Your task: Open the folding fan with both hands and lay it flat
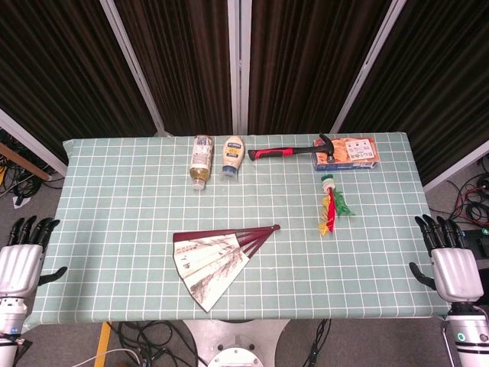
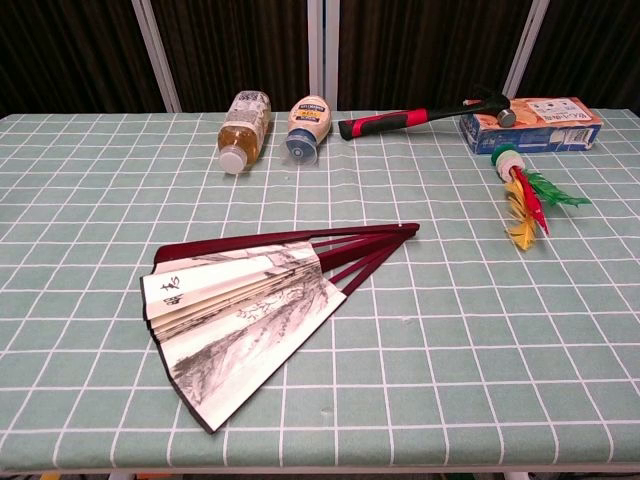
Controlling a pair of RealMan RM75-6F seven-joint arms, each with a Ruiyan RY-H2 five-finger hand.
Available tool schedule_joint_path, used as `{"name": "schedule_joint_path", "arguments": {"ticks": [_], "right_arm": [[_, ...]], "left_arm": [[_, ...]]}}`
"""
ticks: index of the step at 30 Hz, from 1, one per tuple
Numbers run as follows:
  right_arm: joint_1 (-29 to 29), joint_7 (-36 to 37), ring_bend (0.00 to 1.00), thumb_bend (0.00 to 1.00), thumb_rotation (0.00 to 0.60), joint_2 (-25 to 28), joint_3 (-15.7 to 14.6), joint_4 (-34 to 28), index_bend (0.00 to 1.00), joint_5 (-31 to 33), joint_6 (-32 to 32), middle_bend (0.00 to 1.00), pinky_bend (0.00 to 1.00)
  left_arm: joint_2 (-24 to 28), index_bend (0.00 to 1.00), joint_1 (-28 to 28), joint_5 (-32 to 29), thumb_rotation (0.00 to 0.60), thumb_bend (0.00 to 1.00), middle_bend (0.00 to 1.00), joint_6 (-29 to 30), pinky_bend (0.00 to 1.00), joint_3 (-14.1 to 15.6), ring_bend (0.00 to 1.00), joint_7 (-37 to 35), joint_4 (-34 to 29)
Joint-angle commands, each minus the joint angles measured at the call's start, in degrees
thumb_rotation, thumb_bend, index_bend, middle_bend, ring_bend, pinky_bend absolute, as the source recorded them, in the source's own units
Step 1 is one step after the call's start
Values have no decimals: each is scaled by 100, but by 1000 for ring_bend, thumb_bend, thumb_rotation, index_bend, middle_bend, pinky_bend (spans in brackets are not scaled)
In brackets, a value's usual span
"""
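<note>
Fan (image 1: 218, 256) lies partly spread near table (image 1: 114, 199) front edge. Left robot hand (image 1: 21, 260) and right robot hand (image 1: 451, 264) hang empty, fingers apart, off the side edges. Best spread outer ribs wider, pressing flat.

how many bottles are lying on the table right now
2. A clear plastic bottle of amber liquid with a white cap lies at the far edge, and a squat cream squeeze bottle with a blue label lies just right of it. None looks hidden.
</note>
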Motion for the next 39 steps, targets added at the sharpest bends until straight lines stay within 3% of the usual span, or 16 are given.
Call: {"name": "schedule_joint_path", "arguments": {"ticks": [1,14,20,26,32,39], "right_arm": [[8,27,0,163,600,3,-1,-3,0,-15,-3,76,0],[-10,267,0,162,600,57,-55,-51,0,-121,31,76,0],[7,271,0,162,600,142,-11,-76,0,-141,73,76,0],[95,238,0,160,600,190,44,-100,3,-198,43,76,0],[170,251,0,160,600,194,56,-114,4,-235,-23,74,0],[224,157,0,159,600,265,84,-216,4,-218,-64,74,0]], "left_arm": [[-137,155,29,4,600,0,137,123,54,-37,47,123,96],[-257,155,97,38,600,0,137,260,55,-42,47,114,128],[-78,166,-182,247,600,0,137,8,55,-139,47,-13,-39],[157,203,-1007,512,600,0,138,-949,77,-394,100,-824,-53],[96,213,-2223,479,600,10,208,-2506,139,-695,171,-1635,179],[-365,253,-3368,73,600,206,256,-3953,212,-1003,208,-2596,647]]}}
